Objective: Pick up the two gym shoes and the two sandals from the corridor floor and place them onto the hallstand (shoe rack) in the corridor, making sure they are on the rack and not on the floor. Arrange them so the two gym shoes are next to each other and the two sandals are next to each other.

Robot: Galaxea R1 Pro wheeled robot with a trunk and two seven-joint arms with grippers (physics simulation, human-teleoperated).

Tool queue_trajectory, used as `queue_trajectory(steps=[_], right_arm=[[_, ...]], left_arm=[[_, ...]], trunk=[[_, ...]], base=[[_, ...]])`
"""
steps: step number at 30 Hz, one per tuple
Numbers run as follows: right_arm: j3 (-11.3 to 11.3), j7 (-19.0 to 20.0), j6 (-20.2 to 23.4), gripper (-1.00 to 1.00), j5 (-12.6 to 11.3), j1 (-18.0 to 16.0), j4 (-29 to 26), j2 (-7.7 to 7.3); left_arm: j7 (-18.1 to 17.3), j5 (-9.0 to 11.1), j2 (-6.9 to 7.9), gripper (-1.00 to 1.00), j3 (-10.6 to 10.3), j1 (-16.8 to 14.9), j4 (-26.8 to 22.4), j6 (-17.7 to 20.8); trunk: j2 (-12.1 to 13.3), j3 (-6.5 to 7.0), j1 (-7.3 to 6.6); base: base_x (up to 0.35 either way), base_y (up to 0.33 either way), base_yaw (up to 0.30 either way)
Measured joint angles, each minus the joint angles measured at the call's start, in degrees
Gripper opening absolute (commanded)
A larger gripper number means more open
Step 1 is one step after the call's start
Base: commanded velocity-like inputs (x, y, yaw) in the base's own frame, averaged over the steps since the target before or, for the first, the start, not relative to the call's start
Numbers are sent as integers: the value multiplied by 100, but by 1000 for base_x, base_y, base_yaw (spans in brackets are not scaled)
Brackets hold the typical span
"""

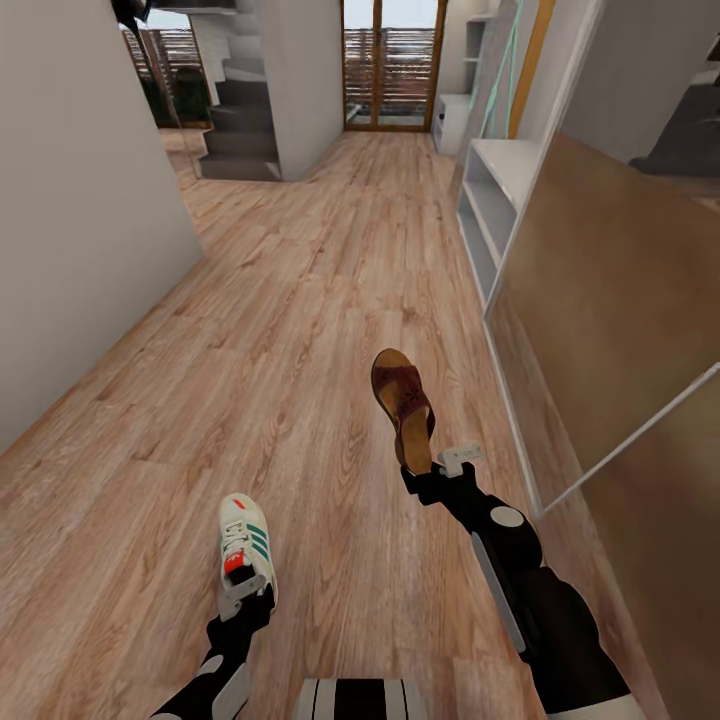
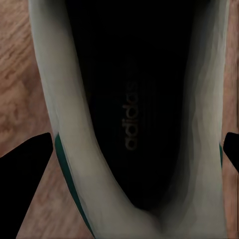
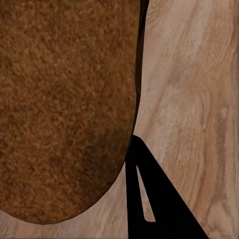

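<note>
While wide bare corridor floor (image 1: 300, 300) runs ahead, we see the hallstand (image 1: 497, 195) hugging its right edge. Our right gripper (image 1: 440, 467) pinches 1 sandal (image 1: 403, 405) by the heel; our left gripper (image 1: 243, 598) clamps 1 gym shoe (image 1: 245, 545) at its collar.

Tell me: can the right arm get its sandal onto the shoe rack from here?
Probably not yet: the right claw holds the sandal over the corridor floor, and the shoe rack stands farther ahead.
</note>
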Motion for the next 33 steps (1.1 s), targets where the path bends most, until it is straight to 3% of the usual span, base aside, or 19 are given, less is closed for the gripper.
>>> queue_trajectory(steps=[20, 23, 24, 26, 28, 33], right_arm=[[9, 14, -19, -100, -2, 61, 107, 5], [22, 4, -314, -100, -2, 210, 405, 14], [22, -9, -702, -100, 1, 231, 532, 15], [16, -23, -1217, -100, 37, 249, 724, 8], [12, -27, -1492, -100, 66, 284, 1146, -10], [10, -131, -1788, -100, 77, 519, 1816, -26]], left_arm=[[-72, -16, 49, -100, -17, -16, -16, 45], [-132, -357, 220, -100, -176, -16, -13, 101], [-109, -603, 267, -100, -257, -11, -11, 115], [-95, -834, 342, -100, -303, 64, 10, 96], [-105, -887, 365, -100, -350, 276, 8, 44], [-131, -906, 396, -100, -348, 438, 5, 20]], trunk=[[27, 514, -52], [31, 608, -59], [32, 639, -62], [35, 701, -67], [114, 754, -109], [315, 890, -219]], base=[[0, 0, 0], [0, 0, 0], [0, 0, 0], [0, 0, 0], [0, 0, 0], [0, 0, 0]])
